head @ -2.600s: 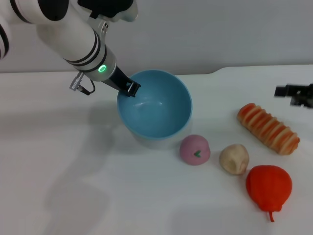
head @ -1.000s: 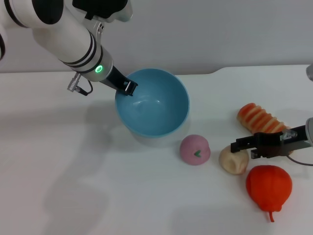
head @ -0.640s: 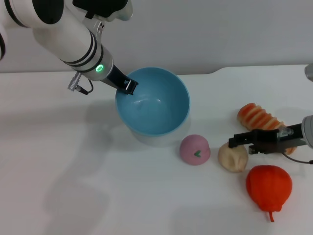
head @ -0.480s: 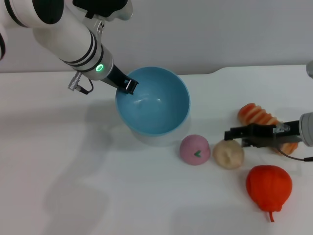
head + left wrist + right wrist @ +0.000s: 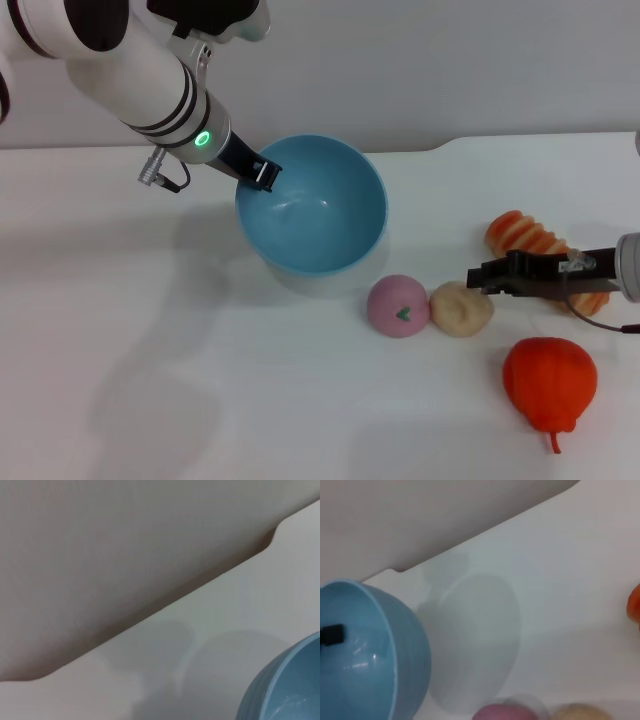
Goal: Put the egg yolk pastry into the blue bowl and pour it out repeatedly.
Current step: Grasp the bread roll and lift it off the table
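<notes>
One egg yolk pastry point(image 5: 461, 309) lies just beside the right end effector point(image 5: 484, 277), grip state unclear.

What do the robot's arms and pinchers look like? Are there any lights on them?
The left arm is fat, round and white with black bands and a glowing green ring light. Its left gripper is black, with a silver plug and thin black cable nearby. The right gripper is thin and black on a grey-white wrist.

The left gripper point(image 5: 263, 176) reaches down from the upper left, while the right gripper point(image 5: 484, 277) extends low from the right.
</notes>
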`<state>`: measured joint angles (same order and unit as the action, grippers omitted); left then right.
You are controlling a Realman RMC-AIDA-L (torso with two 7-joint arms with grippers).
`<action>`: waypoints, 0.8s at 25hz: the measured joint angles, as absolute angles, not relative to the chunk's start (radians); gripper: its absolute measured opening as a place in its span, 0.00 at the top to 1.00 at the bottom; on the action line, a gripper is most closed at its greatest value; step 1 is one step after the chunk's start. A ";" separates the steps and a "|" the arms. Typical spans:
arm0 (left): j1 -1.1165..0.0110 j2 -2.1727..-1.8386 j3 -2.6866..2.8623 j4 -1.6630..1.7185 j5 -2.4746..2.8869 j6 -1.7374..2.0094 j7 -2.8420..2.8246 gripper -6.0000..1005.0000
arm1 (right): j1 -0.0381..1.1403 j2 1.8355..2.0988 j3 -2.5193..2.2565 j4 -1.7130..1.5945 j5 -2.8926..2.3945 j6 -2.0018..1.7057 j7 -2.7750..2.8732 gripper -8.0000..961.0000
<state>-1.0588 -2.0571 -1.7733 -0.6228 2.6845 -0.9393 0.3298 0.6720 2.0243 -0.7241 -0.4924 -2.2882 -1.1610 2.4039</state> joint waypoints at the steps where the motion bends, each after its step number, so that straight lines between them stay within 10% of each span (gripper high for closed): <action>1: -1.059 -2.057 -1.773 -0.623 2.685 -0.939 0.330 0.99 | 0.671 2.021 -0.723 -0.492 -2.288 -1.169 2.409 0.69; 7: -1.058 -2.057 -1.773 -0.623 2.685 -0.935 0.330 0.99 | 0.670 2.011 -0.728 -0.499 -2.293 -1.204 2.439 0.87; 18: -1.060 -2.060 -1.773 -0.623 2.682 -0.931 0.330 0.99 | 0.703 2.010 -0.733 -0.481 -2.429 -1.196 2.523 0.69; 20: -1.060 -2.061 -1.773 -0.623 2.681 -0.931 0.330 0.99 | 0.708 2.014 -0.739 -0.467 -2.436 -1.154 2.527 0.45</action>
<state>-1.0601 -2.0608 -1.7733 -0.6228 2.6812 -0.9309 0.3298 0.7083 2.0136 -0.7387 -0.4667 -2.4356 -1.1539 2.5269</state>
